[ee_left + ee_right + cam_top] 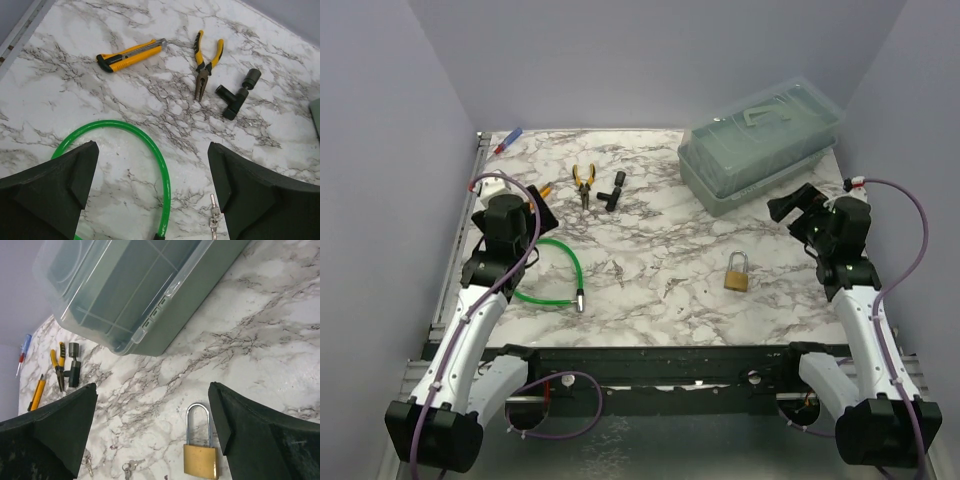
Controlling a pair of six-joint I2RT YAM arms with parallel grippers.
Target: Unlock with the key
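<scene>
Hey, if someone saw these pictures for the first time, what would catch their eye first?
Probably the bright green cord looped on the left side, with the small silver key beside it. Next, the brass padlock lying alone toward the front right, and the big clear lidded bin at the back right corner.

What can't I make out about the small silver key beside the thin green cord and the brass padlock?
Small silver key: cut by the bottom edge in left wrist view; too small from the top.
Brass padlock: keyhole unseen; right wrist shows only its flat face, top view too small.
Thin green cord: loop's left part hidden under the left arm, top view.
Grey lidded plastic box: contents blurred by its cloudy lid.
</scene>
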